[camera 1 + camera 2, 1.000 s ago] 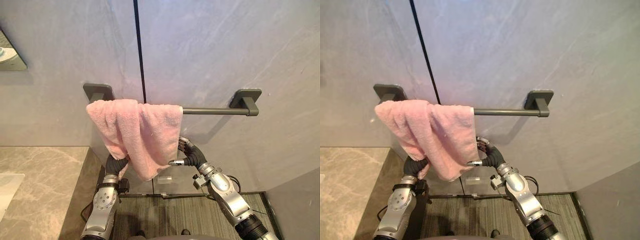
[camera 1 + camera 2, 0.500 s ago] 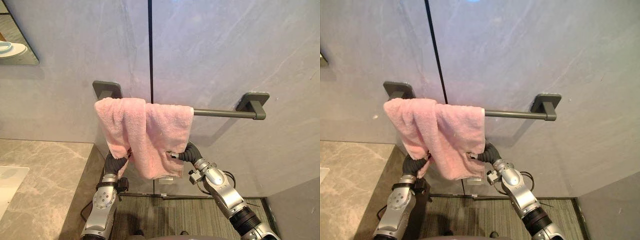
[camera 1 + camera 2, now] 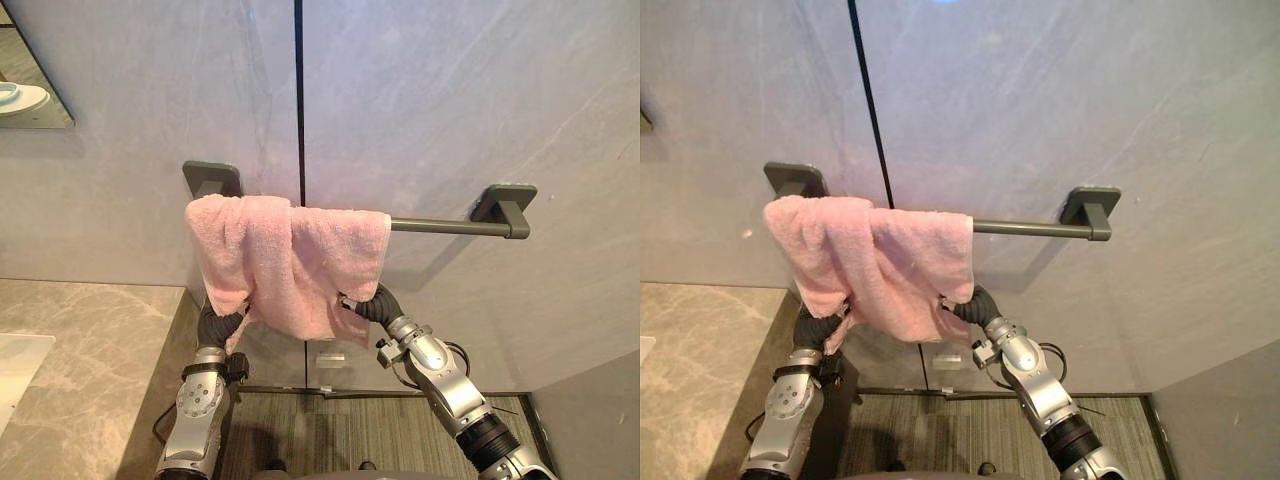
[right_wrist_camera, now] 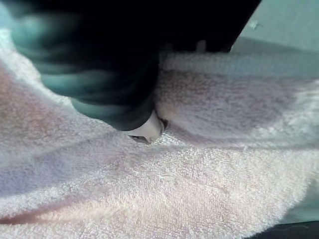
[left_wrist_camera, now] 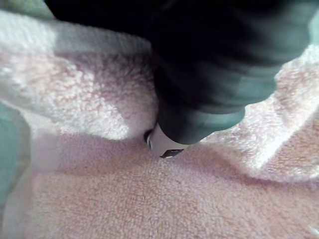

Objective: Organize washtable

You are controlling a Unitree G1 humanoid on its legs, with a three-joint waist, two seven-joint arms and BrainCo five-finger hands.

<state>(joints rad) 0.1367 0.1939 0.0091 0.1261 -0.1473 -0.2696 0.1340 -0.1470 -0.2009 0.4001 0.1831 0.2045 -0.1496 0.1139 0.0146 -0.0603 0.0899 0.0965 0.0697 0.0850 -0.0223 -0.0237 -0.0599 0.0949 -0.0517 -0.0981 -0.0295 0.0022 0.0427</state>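
A pink towel hangs bunched over the left half of a dark grey wall bar. My left hand reaches up under the towel's lower left edge, its fingers buried in the cloth. My right hand is at the lower right corner, curled into the cloth, which gathers around it. In the left wrist view the dark cover presses into pink terry. The right wrist view likewise has the cover sunk into the towel.
A marble counter with a white basin edge lies at the left. A mirror corner shows at the upper left. The bar's right half is bare up to its bracket. Grey carpet lies below.
My right hand, open beside the towel's lower right edge a second ago, has closed into the cloth. The towel's bottom edge has risen and bunched. The camera shifted slightly.
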